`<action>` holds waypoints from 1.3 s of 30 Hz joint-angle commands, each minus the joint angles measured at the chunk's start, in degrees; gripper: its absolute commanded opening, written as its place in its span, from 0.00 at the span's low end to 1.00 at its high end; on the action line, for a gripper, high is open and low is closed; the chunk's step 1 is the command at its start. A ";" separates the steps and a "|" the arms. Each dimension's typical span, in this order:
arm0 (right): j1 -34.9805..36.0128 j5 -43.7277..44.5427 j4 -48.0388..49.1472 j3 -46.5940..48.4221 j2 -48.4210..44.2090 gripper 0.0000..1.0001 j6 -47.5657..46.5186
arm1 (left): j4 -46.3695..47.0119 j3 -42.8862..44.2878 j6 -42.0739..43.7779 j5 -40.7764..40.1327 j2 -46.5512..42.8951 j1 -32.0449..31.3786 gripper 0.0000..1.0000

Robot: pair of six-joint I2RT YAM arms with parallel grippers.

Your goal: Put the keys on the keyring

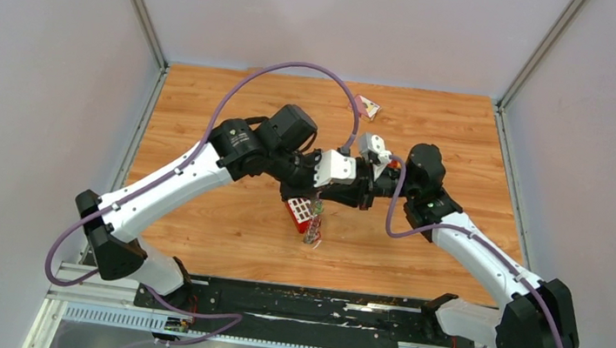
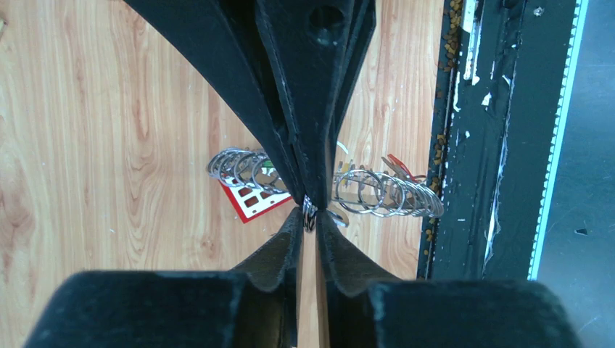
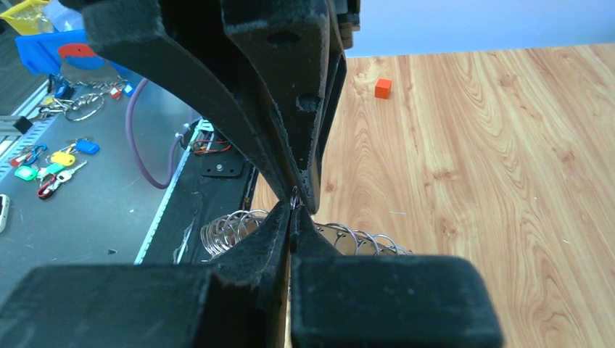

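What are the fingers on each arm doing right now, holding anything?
Left gripper: closed, pinching the keyring.
Right gripper: closed, pinching the same keyring.

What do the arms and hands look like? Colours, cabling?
The left arm and right arm have white link covers with black joint housings and bases. A purple cable loops loosely along each. The left hand and right hand each have two matte black, wedge-shaped fingers tapering to thin tips. No markings are readable.
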 commanded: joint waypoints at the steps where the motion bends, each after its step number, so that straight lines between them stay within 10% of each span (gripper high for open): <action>1: -1.27 1.02 -0.67 2.79 -2.35 0.00 -2.20 | 3.63 -1.00 2.04 2.57 -4.65 0.14 0.21; 9: -3.86 -5.77 1.17 3.16 -4.09 0.00 -1.72 | 10.54 -8.62 5.73 6.97 -11.81 4.30 0.34; 20: -4.31 -11.56 -1.36 4.73 -5.37 0.00 -4.35 | 31.52 -21.74 5.24 17.76 -18.11 5.03 0.35; 39: -4.30 -12.24 -1.19 4.03 -5.26 0.00 -4.10 | 42.23 -29.42 1.35 24.56 -16.93 6.26 0.35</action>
